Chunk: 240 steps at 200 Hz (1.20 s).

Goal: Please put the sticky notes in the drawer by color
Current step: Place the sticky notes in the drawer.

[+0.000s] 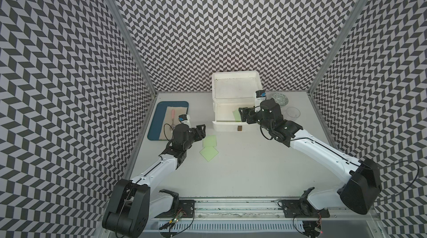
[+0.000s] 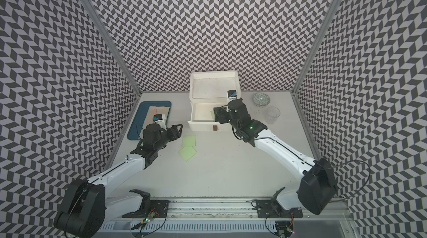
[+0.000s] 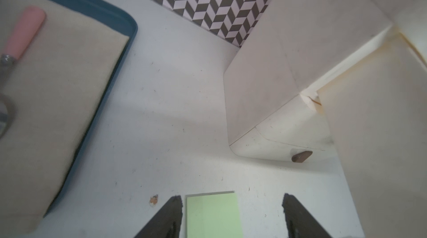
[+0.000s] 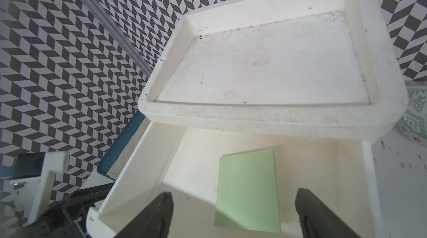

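Sticky notes (image 1: 209, 141), thin green squares, boxy white drawer (image 1: 225, 126)

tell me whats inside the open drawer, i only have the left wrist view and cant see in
Observer: One green sticky note lies flat in the drawer, with the right gripper open above it.
Operator: how many notes on the table
Observer: Two in both top views, lying close together by the open left gripper: the far green note and the near green note.
Operator: anything on the right arms side of the drawer
Observer: A patterned bowl and a clear glass stand on the table there.
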Each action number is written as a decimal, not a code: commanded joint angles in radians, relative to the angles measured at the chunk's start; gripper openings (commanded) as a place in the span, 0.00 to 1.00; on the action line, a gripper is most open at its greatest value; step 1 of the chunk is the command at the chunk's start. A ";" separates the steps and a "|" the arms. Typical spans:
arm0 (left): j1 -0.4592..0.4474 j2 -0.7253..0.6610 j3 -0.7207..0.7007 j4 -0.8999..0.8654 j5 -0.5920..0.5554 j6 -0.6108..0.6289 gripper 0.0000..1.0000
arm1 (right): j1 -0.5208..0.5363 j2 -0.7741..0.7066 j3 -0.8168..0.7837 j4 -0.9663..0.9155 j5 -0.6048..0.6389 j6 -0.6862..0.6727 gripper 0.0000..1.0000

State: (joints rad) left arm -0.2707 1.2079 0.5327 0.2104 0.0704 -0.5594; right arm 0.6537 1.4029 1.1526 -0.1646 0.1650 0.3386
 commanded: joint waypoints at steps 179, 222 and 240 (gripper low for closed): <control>-0.194 0.543 0.515 -0.767 -0.169 0.109 0.76 | 0.041 -0.407 -0.472 0.409 0.048 -0.078 0.87; -0.195 0.565 0.499 -0.758 -0.172 0.116 0.80 | 0.041 -0.406 -0.476 0.410 0.054 -0.070 0.87; -0.195 0.549 0.482 -0.735 -0.162 0.102 0.86 | 0.041 -0.402 -0.476 0.412 0.051 -0.069 0.87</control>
State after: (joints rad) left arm -0.4587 1.7584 1.0409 -0.4992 -0.0891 -0.4599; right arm 0.6933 1.0061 0.6834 0.1879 0.2028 0.2714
